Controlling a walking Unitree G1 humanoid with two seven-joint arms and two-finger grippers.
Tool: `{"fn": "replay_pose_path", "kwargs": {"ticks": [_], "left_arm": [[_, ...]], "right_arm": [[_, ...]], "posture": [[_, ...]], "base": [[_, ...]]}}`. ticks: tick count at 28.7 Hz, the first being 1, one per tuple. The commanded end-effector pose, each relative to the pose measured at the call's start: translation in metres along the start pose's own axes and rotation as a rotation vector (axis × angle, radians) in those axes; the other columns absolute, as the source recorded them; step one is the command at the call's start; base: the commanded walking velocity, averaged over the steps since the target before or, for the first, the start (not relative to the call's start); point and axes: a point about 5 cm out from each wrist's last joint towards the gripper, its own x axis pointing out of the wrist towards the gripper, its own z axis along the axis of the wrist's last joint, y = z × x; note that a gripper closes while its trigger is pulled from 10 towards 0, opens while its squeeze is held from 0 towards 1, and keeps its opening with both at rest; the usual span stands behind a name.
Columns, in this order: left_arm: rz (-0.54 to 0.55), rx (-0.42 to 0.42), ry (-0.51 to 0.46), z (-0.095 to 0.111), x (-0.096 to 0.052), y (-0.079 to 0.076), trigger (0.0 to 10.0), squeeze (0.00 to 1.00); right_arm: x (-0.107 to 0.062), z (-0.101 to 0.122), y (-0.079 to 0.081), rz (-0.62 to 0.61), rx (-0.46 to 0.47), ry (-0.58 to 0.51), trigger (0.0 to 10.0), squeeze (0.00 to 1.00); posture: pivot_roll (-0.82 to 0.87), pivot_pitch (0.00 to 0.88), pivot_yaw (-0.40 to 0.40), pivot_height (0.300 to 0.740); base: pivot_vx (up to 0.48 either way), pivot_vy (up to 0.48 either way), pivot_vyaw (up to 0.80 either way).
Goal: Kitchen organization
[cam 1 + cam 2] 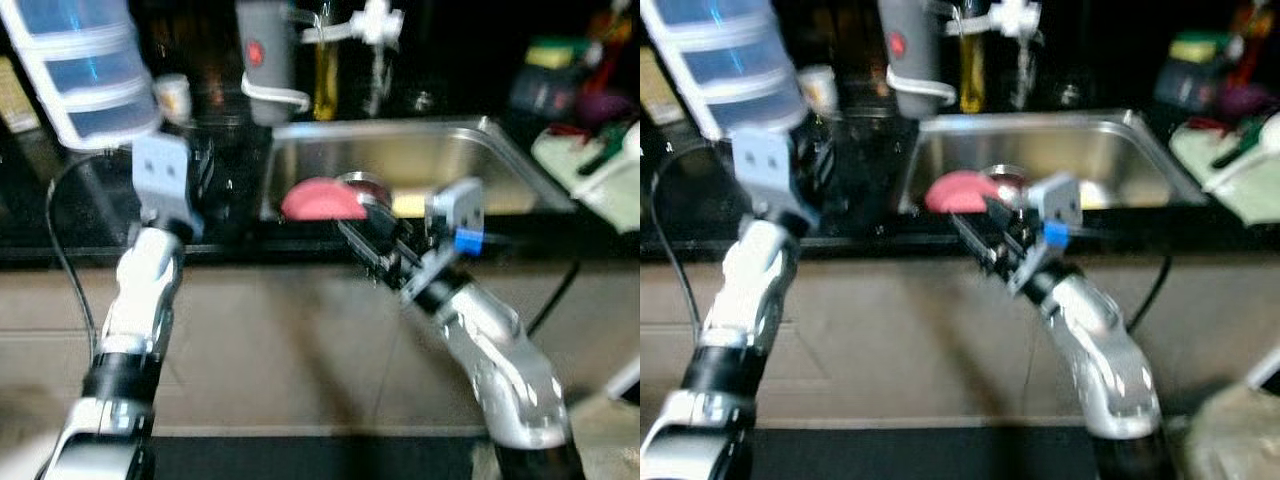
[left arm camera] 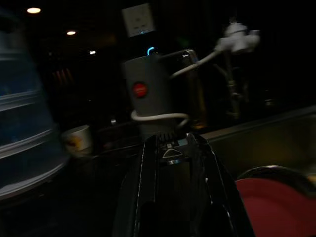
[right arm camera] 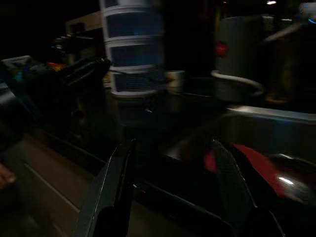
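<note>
Red plate [image 1: 322, 199]: lies in the steel sink [image 1: 500, 150], at its near left corner, flat, partly over a round metal item.

Right gripper [image 1: 368, 238]: fingers spread apart, empty, at the sink's front edge, pointing past the plate; the plate lies lower down, off to the right of the fingers and out of reach of the fingertips. Judged the nearer arm for a pick.

Left gripper [image 2: 173, 163]: over the dark counter left of the sink, near the stacked container [image 1: 85, 70]; cannot tell if its fingers are parted.

Grey appliance [image 1: 265, 60]: behind the sink.

Black counter [image 1: 90, 215] carries stacked containers [image 1: 80, 70] and a cup [image 1: 173, 98].
</note>
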Motion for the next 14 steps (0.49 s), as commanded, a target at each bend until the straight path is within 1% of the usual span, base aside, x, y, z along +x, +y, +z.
{"fn": "replay_pose_path", "kwargs": {"ticks": [1,7,14], "left_arm": [[-0.013,-0.003,-0.006,0.0024,0.0029,-0.0032,10.0,0.00],[0.017,-0.023,-0.013,0.0035,0.0050,0.0005,10.0,0.00],[0.021,-0.017,-0.003,0.0016,0.0049,0.0016,10.0,0.00]], "right_arm": [[-0.0025,-0.0023,-0.0038,-0.023,0.002,0.015,10.0,0.00],[-0.0026,-0.0014,-0.0034,-0.020,-0.005,0.009,10.0,0.00],[-0.0024,-0.0014,-0.0036,-0.021,-0.008,0.010,10.0,0.00]], "posture": [[-0.14,0.000,0.042,0.740],[-0.15,0.000,0.043,0.740],[-0.14,0.000,0.042,0.740]], "base": [[0.000,-0.281,-0.64],[0.000,0.000,0.00],[0.000,0.000,0.00]]}}
